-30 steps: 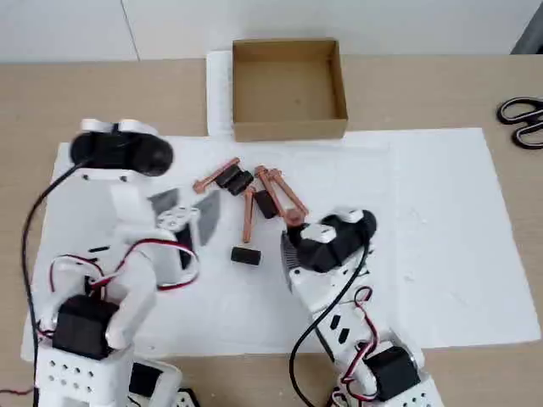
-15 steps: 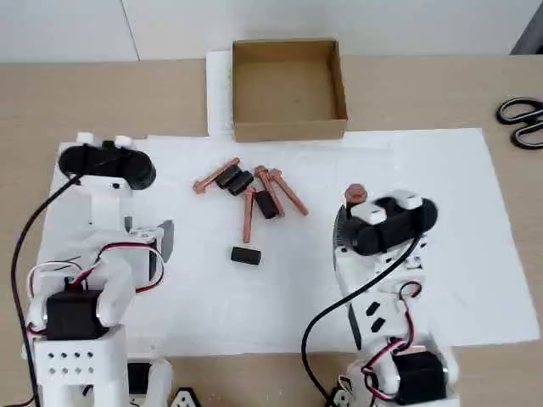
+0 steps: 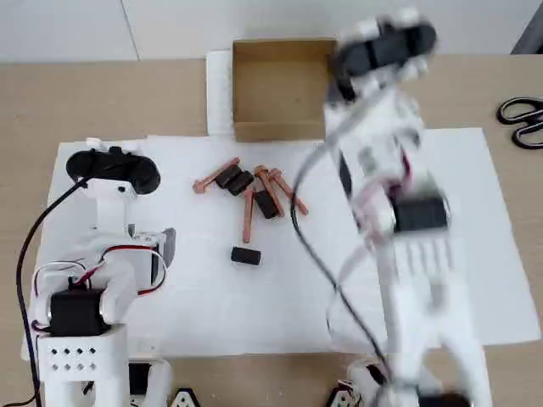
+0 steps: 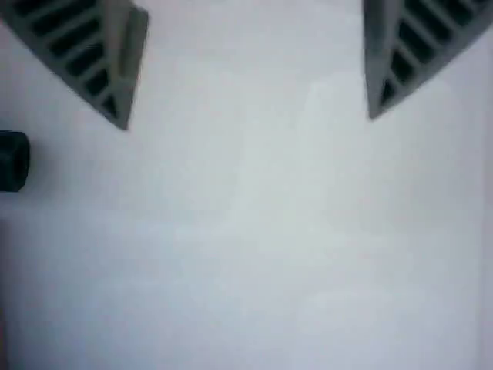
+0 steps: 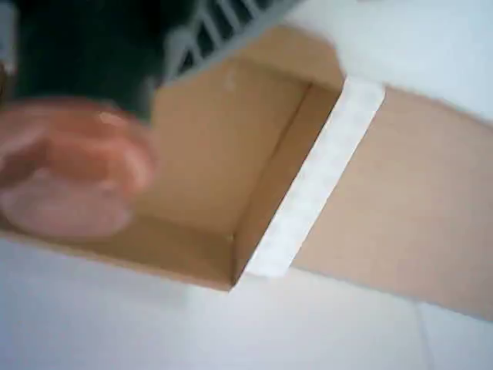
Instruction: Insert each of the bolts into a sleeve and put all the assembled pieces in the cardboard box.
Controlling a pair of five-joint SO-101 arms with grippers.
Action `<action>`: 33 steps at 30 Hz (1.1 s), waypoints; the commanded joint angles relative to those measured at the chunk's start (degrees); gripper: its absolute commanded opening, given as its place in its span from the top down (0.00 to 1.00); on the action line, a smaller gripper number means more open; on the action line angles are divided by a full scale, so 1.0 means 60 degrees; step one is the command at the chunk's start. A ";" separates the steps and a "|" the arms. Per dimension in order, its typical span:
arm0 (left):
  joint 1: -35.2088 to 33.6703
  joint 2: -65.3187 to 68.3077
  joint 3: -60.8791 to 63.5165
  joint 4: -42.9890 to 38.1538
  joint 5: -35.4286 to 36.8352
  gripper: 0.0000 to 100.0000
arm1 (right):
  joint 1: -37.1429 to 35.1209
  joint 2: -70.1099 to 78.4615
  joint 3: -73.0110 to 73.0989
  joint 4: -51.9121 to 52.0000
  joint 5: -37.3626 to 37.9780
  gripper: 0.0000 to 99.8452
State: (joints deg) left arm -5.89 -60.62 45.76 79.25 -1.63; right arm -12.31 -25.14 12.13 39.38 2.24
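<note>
**Right pincer** (image 5: 115, 85): closed on a copper bolt (image 5: 69, 181), whose broad head faces the wrist camera. A dark mass (image 5: 85, 62) sits just behind the head. It is too blurred to say for certain that it is a sleeve. One grey ribbed finger (image 5: 219, 23) lies alongside it.

**Placement:** the held bolt hangs over the open inside of the cardboard box (image 3: 288, 130), with the box floor showing beyond it. In the high view the right arm (image 3: 399, 212) runs up the right half of the frame. Its top end is over the box's upper right corner.

**Left pincer** (image 4: 248, 119): spread wide, with nothing between the tips, pointing down at the white sheet (image 3: 441, 254). It sits in the lower left of the high view.

**Lone sleeve** (image 3: 246, 255): black, lying on the sheet at centre frame. It is to the right of the left pincer, outside the gap and apart from both tips.

**Loose bolts** (image 3: 248, 216): several copper ones, lying in a cluster on the sheet between the lone sleeve and the box.

**Sleeves** (image 3: 242, 183): black, mixed in among those bolts and touching some of them.

**Foam strip** (image 3: 219, 93): white, set against the box's left wall.

**Scissors** (image 3: 522, 120): at the right edge of the frame, on the bare table (image 3: 85, 93), well apart from the parts.
</note>
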 commanded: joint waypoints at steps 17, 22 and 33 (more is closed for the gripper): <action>-0.0059 -0.0117 0.0359 -0.0044 -0.0059 0.81 | 0.0212 0.9707 -0.8440 -0.1443 0.0088 1.00; -0.0015 -0.0117 0.0359 -0.0044 -0.0059 0.81 | 0.0491 1.0923 -0.9582 -0.1443 0.0088 1.00; 0.0000 -0.0117 0.0374 -0.0015 -0.0029 0.81 | 0.0549 1.2667 -1.0725 -0.1429 0.0088 1.00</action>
State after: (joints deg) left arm -5.89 -60.62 48.57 79.25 -1.71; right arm -9.32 51.08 -46.77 32.44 2.24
